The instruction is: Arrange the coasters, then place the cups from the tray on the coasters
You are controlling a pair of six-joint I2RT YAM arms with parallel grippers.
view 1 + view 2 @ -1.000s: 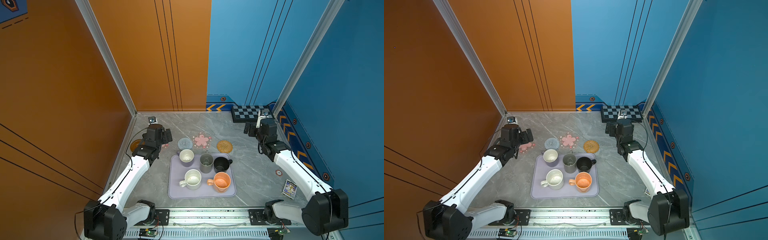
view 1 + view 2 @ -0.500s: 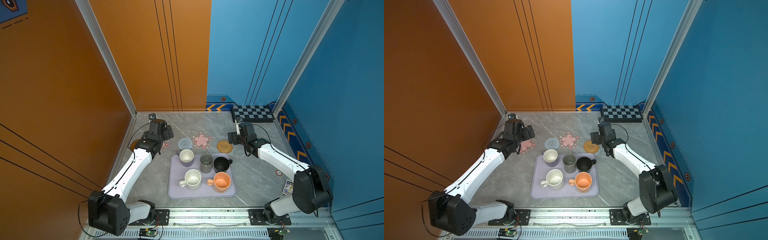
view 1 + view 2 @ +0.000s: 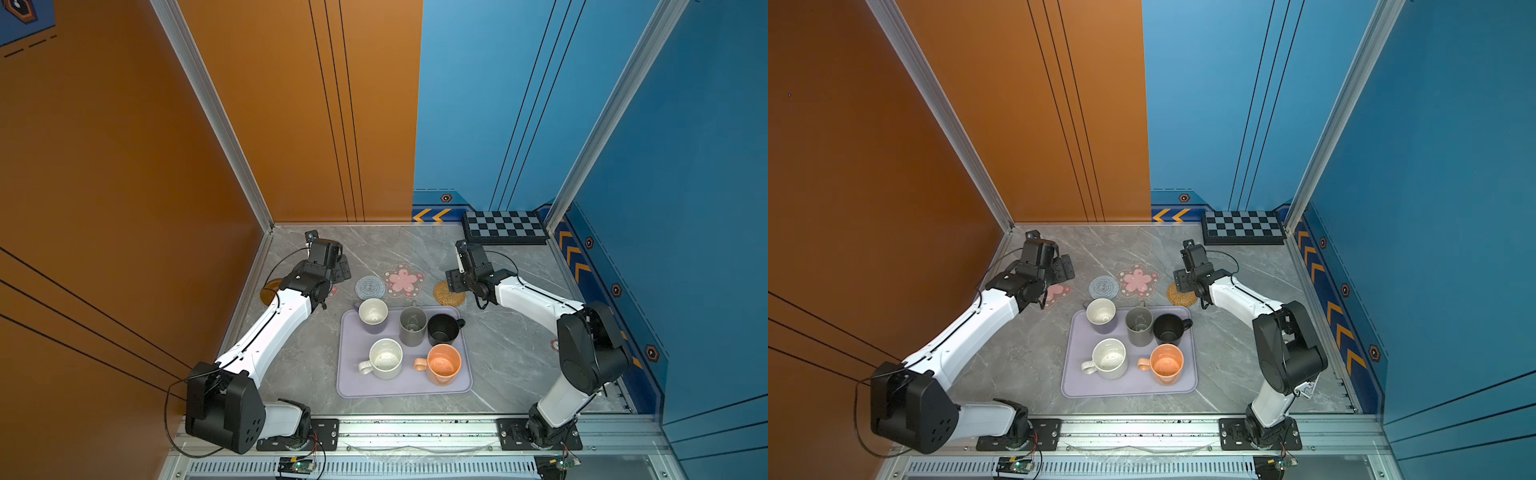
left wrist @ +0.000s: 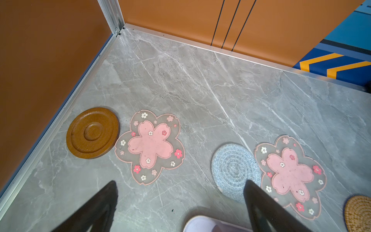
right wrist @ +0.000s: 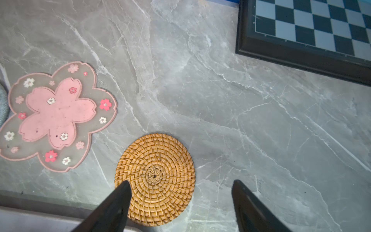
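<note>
- Five coasters lie flat on the table, in a loose row between the tray (image 3: pixel 353 384) and the far edge.
- One brown wooden disc (image 4: pixel 92 132) sits by the left edge, with the first pink flower mat (image 4: pixel 150 146) just beside it.
- One grey-blue woven round (image 4: pixel 234 169) lies against the second pink flower mat (image 4: pixel 290 174), and one rattan round (image 5: pixel 154 178) ends the row on the right.
- Five cups stand upright on the tray, near the middle of the front edge.
- The far row holds the lavender cup (image 3: pixel 372 314), grey cup (image 3: pixel 412 326) and black cup (image 3: pixel 442 329).
- The near row holds the white speckled cup (image 3: pixel 386 358) and orange cup (image 3: pixel 444 364).
- One checkered board (image 3: pixel 503 226) lies in the far right corner.
- A small round sticker (image 3: pixel 555 345) near the right edge is too small to read.
- The left gripper (image 4: pixel 181 190) hangs above bare table near the first flower mat, its fingers spread wide and empty.
- The right gripper (image 5: pixel 180 185) hangs low over the rattan round with its fingers apart: one over the weave, one past its rim.
</note>
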